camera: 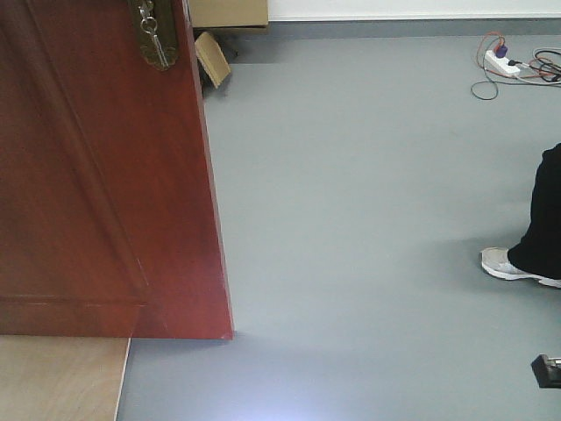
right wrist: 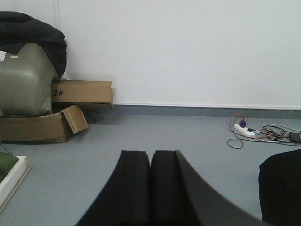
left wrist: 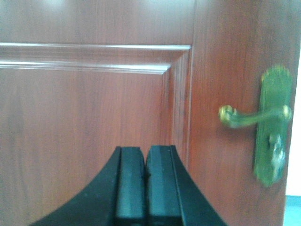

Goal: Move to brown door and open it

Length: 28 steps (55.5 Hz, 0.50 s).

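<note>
The brown door (camera: 96,175) fills the left of the front view, its free edge running down to the floor. Its brass lock plate (camera: 153,35) shows at the top. In the left wrist view the door panel (left wrist: 84,122) is close ahead, and the brass lever handle (left wrist: 249,117) sits at the right. My left gripper (left wrist: 146,155) is shut and empty, facing the panel left of the handle. My right gripper (right wrist: 150,162) is shut and empty, pointing over the grey floor past the door's edge.
Cardboard boxes (right wrist: 56,110) and an olive chair with a black coat (right wrist: 26,70) stand by the white wall. A power strip with cables (camera: 508,66) lies far right. A person's shoe and leg (camera: 521,254) stand at the right. A wooden floor strip (camera: 61,377) lies under the door.
</note>
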### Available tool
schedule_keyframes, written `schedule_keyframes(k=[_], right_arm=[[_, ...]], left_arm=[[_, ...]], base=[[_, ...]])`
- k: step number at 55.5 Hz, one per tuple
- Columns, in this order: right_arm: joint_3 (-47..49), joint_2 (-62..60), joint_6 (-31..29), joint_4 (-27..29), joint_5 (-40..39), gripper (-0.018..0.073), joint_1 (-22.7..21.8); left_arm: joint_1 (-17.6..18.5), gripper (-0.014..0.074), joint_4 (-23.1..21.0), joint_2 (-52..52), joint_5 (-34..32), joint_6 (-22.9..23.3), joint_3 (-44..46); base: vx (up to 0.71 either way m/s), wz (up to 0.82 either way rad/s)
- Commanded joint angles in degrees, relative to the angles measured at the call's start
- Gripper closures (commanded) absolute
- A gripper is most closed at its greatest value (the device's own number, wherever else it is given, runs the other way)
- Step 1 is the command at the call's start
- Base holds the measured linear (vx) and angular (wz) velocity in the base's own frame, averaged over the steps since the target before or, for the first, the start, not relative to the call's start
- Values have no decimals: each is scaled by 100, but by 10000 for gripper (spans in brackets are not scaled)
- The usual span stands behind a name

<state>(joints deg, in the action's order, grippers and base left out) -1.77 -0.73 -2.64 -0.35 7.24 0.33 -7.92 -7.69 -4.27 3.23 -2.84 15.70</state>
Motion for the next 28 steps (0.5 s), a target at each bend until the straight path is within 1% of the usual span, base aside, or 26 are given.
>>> schedule_keyframes(k=[1,8,14,19,23,28], right_arm=[[-33,-53,-32,-22,-464,559,-5],[-33,-53,-32,-22,-464,559,-5],[-33,-53,-32,-22,-464,559,-5],[-33,-53,-32,-22,-464,559,-5],[-33,-53,-32,-22,-464,559,-5],[-33,-53,-32,-22,-464,559,-5]], left_arm=[[193,600,121,-8,-323,98,-118],[442,600,409,-20,-220,98,-503],[551,600,422,-20,-323,118,-834],[556,600,439,-20,-509,118,-1109],[550,600,598,-20,-725,118,-1326],[550,600,769,-20,-1197,118,-1634]], base=[[0,0],[0,0],[0,0],[0,0],[0,0],[0,0]])
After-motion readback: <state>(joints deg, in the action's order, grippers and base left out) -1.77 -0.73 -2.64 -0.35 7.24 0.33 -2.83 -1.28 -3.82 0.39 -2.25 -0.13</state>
